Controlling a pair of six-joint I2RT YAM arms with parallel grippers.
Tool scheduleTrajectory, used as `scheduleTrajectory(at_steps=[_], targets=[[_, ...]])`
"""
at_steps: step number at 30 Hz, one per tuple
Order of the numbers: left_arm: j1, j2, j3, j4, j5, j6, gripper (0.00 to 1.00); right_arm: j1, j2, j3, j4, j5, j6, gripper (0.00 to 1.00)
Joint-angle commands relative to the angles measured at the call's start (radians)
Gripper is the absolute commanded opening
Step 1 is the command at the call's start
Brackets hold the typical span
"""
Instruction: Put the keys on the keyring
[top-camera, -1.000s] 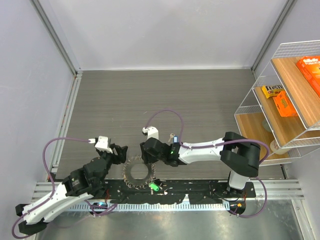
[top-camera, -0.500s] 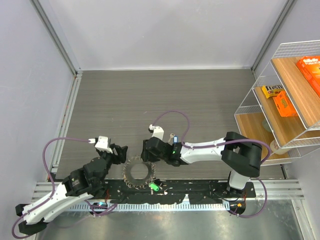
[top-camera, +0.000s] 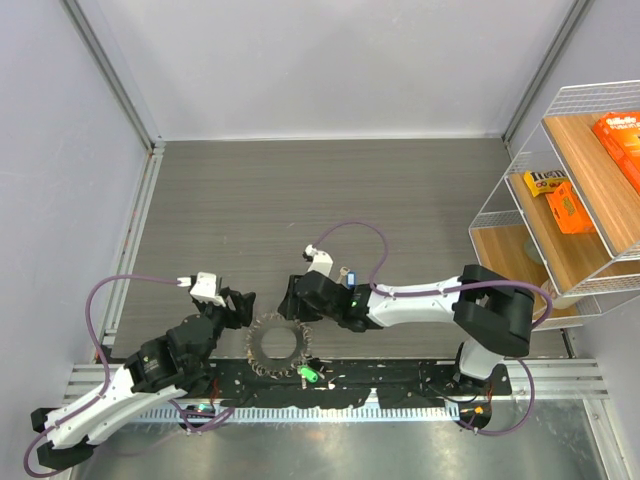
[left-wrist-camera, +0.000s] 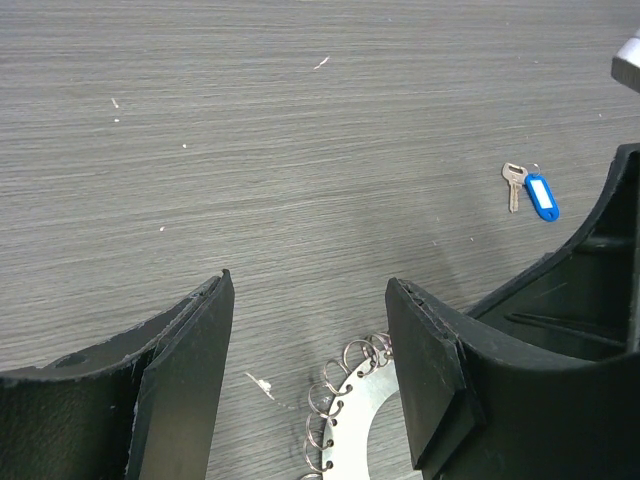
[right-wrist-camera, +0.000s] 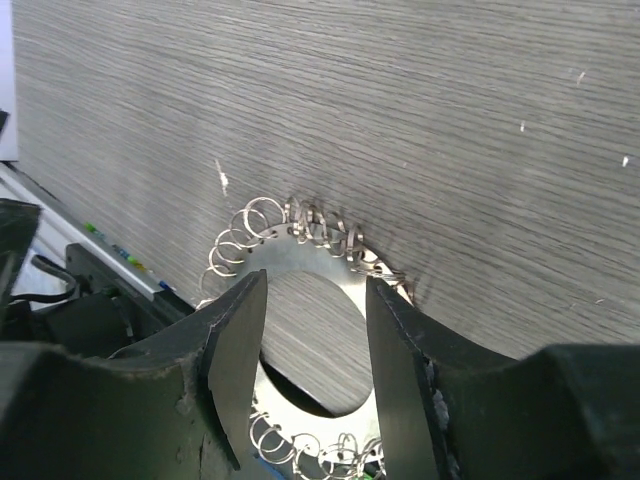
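My right claw (right-wrist-camera: 316, 280) hangs low over the ring (right-wrist-camera: 320, 255), its jaws at a middling gap and holding nothing. The ring's flat plate and the fringe of little loops on its far side show between the two fingers. The ring lies flat on the table (top-camera: 400, 200), close to the near edge, between both arms. My left claw (left-wrist-camera: 307, 283) is spread wide and empty, just beside the ring on the other side, with a few of the loops showing at the bottom of its view.

As I read it, the step is getting a firm hold of the ring before any key goes on. To do it well, I'd bring one finger inside the hole and one outside, so the pads close on the solid plate. The loose loops would slip and twist. Since the ring lies flat, I'd come down steeply and close slowly, watching for it to skate away.

The blue key (left-wrist-camera: 540, 196) lies on the table past the right arm, well apart from the ring. What looks like a green key (top-camera: 308, 374) sits near the ring's near side.
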Motion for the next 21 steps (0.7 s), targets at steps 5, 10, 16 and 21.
scheduleTrajectory(at_steps=[5,10,16,21], targets=[[0.000,-0.300,0.003,0.018,-0.004,-0.015,0.68,0.010,-0.029,0.007,0.053,-0.035,0.028,0.49],[0.002,-0.299,0.003,0.018,-0.003,-0.015,0.68,0.019,-0.008,0.016,0.061,-0.056,0.031,0.49],[0.002,-0.299,0.002,0.018,-0.003,-0.015,0.68,0.022,0.012,0.016,0.063,-0.061,0.035,0.49],[0.000,-0.300,0.002,0.018,-0.001,-0.017,0.68,0.022,0.021,0.015,0.061,-0.059,0.039,0.49]])
